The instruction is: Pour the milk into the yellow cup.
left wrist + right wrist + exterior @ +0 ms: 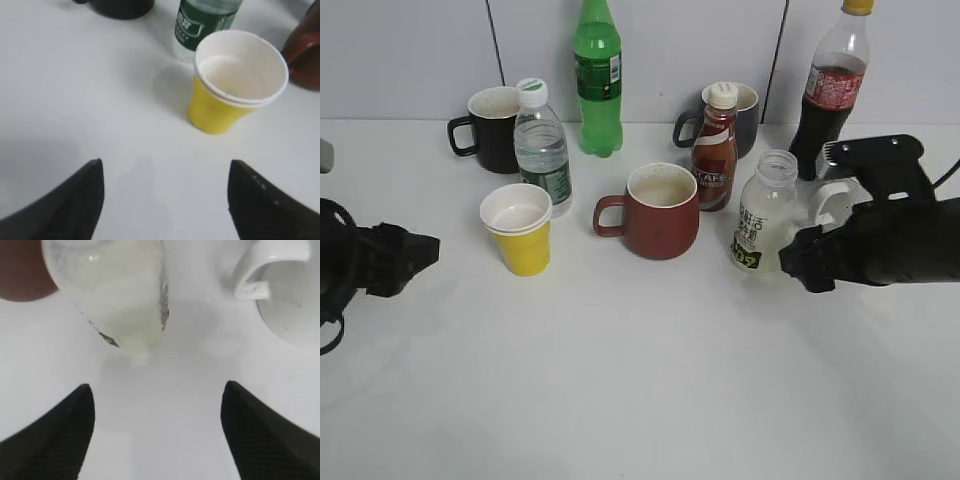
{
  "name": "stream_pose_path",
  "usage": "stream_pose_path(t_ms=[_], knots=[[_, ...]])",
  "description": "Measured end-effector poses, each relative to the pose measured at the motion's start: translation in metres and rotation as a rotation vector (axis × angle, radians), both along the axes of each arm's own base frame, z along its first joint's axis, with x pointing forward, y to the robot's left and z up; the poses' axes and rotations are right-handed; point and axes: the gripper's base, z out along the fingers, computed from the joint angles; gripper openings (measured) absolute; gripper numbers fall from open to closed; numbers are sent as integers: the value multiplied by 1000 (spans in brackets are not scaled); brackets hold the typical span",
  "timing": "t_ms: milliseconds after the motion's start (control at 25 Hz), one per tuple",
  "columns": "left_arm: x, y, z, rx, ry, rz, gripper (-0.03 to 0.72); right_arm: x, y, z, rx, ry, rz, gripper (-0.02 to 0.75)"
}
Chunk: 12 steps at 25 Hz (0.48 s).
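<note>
Little can be read. The coffee bottle carries a brown label with pale capitals that look like "CAFE", the first letter unsure. The milk bottle, just beyond the right fingertips, has black characters too small to read. The labels on the water bottle, green bottle and cola bottle are illegible.

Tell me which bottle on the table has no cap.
The milk bottle, standing just ahead of the right hand. Its mouth is open, while the water, green soda, coffee and cola bottles are all capped.
</note>
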Motion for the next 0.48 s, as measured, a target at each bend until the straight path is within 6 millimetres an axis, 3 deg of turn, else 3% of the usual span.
stream_pose_path(t_ms=[200, 280, 400, 440, 480], knots=[[-17, -10, 42, 82, 73, 20, 560, -27, 7, 39, -44, 21, 36, 574], [-31, -11, 72, 99, 107, 44, 552, -41, 11, 53, -62, 34, 63, 564], [-52, -6, 107, 89, 129, 75, 549, -65, 10, 74, -91, 76, 85, 557], [-54, -5, 109, 93, 141, 81, 549, -75, 7, 81, -93, 102, 90, 555], [-71, 3, 131, 86, 140, 92, 549, -85, 5, 88, -93, 120, 106, 554]])
